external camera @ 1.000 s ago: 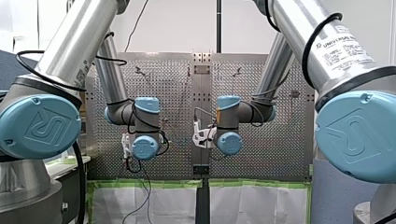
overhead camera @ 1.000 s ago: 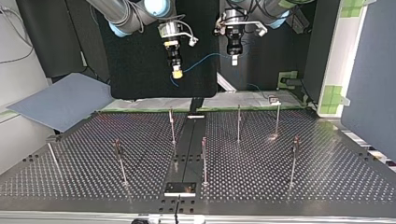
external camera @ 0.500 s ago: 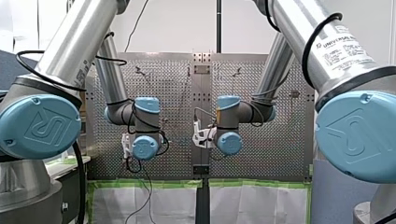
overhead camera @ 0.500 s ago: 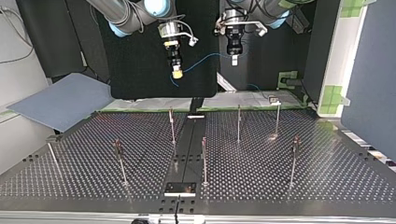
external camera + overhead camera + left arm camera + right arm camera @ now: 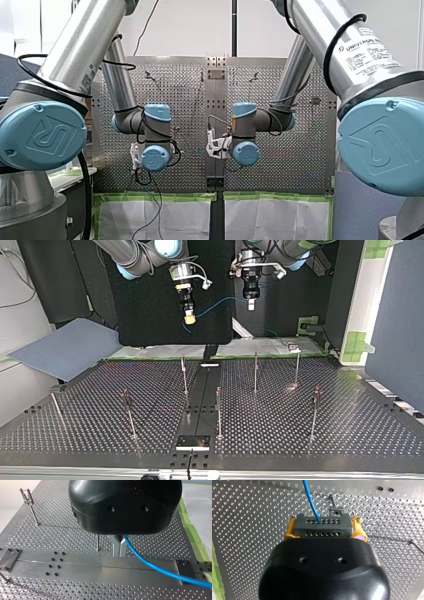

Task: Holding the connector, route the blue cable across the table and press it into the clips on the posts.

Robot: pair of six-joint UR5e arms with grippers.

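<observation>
The black gripper (image 5: 323,521) body fills the near part of the view. Its two yellow pads (image 5: 289,531) clamp a dark grey connector (image 5: 322,528), one pad on each side. The connector is a rectangular block with two rows of small round holes. A blue cable (image 5: 310,497) leaves the connector's far row of holes and runs straight ahead, away from the gripper. Below lies the perforated metal table (image 5: 249,517). A thin post with a clip (image 5: 335,510) stands just beyond the connector, beside the cable. A second post (image 5: 415,545) leans in further off to one side. Two black screws (image 5: 381,488) sit in a plain strip of the table, well ahead of the gripper.
</observation>
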